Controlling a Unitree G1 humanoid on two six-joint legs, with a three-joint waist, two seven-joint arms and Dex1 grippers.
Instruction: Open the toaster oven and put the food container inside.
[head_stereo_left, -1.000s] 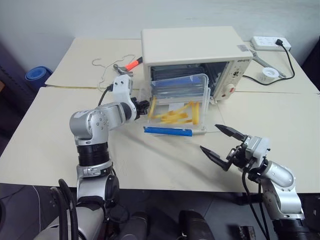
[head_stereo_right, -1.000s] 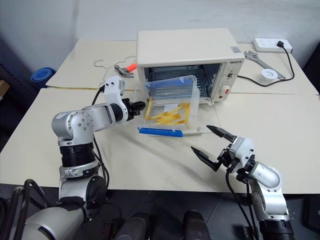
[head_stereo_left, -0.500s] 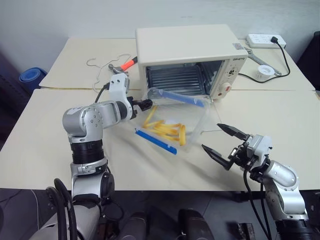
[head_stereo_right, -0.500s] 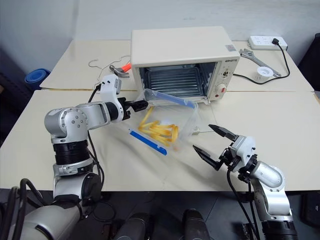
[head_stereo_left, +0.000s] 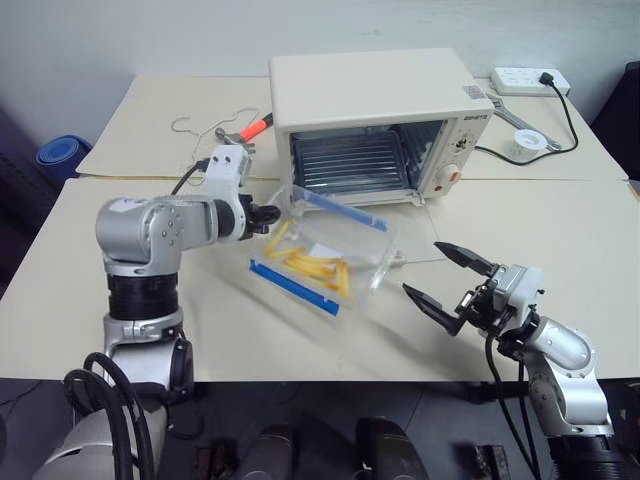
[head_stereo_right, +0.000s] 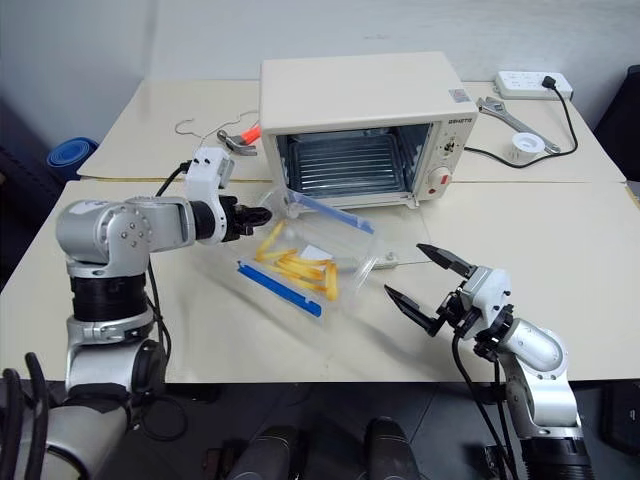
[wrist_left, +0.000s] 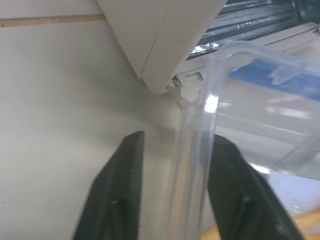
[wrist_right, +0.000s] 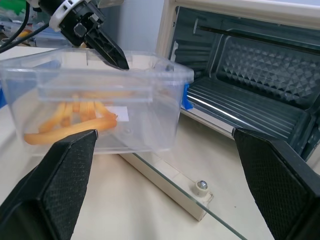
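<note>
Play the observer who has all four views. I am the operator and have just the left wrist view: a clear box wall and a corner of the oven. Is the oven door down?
Observer: Yes. The oven is open, and its glass door lies flat on the table.
Operator: Is the box inside?
Observer: No. The box sits tilted in front of the opening, outside the oven.
Operator: Where is the right claw?
Observer: The right claw is open and hovers over the table on the box's right, apart from it.
</note>
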